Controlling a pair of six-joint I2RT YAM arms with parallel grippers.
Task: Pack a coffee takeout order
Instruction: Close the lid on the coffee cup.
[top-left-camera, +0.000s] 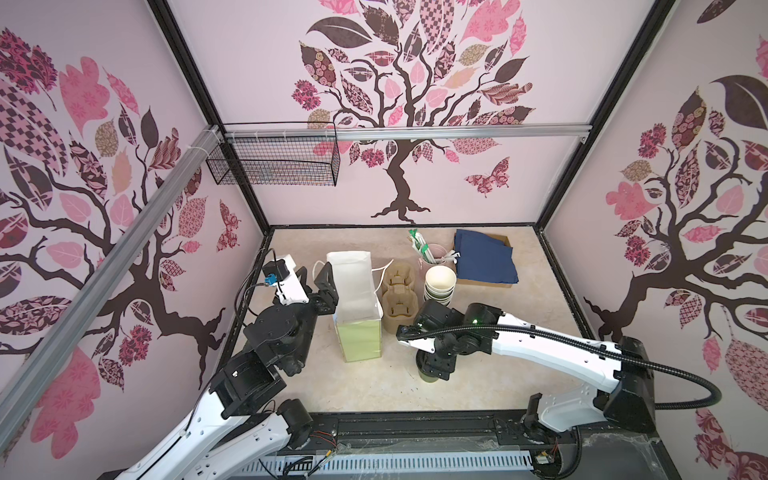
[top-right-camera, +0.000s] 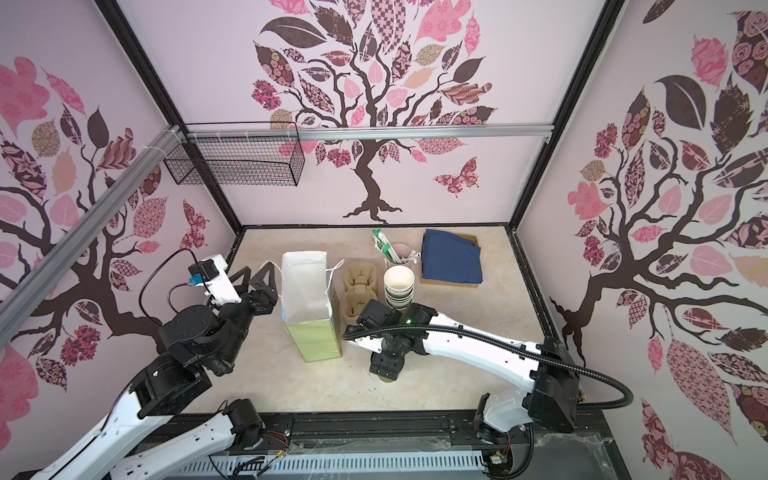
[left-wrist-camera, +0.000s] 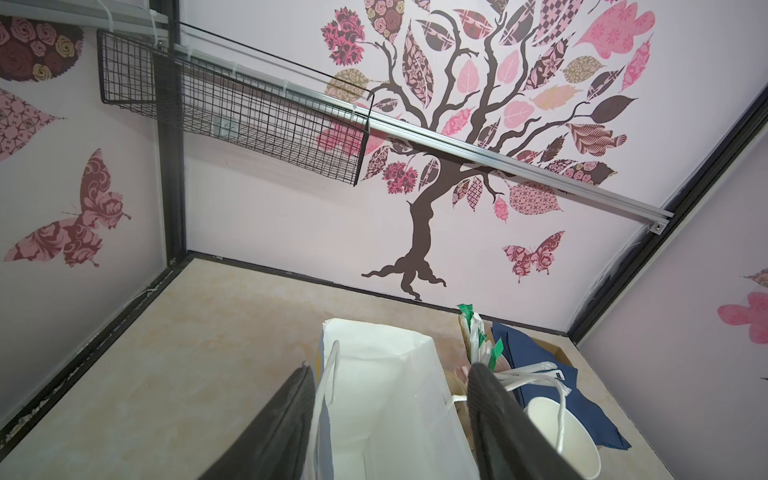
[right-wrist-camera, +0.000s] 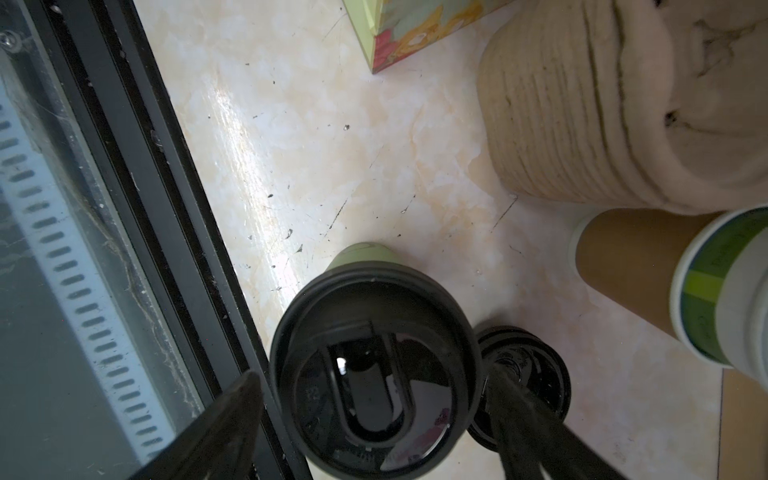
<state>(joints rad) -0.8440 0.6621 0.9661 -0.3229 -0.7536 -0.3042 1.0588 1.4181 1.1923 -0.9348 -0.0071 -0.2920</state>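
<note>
The olive-green cup with its black lid (right-wrist-camera: 374, 374) stands upright on the table near the front edge. My right gripper (right-wrist-camera: 374, 372) hangs over it, open, one finger on each side of the lid and a gap on the frame side. In a top view only a sliver of the cup (top-left-camera: 430, 377) shows beneath that gripper (top-left-camera: 434, 365). The pale green bag (top-left-camera: 357, 307) stands open-mouthed at centre-left. My left gripper (top-left-camera: 326, 286) is at its left side, open. In the left wrist view the bag's mouth (left-wrist-camera: 386, 415) shows between the jaws. The tan carrier (top-left-camera: 399, 299) stands right of the bag. Navy napkins (top-left-camera: 484, 257) lie at the back right.
A stack of lidless white-lined cups (top-left-camera: 439, 284) stands beside the carrier. A loose black lid lies against the lidded cup. A pink pot of wrapped straws (top-left-camera: 432, 253) is at the back. A wire basket (top-left-camera: 274, 162) hangs on the rear wall. The black frame rail (right-wrist-camera: 166, 208) runs close by the cup.
</note>
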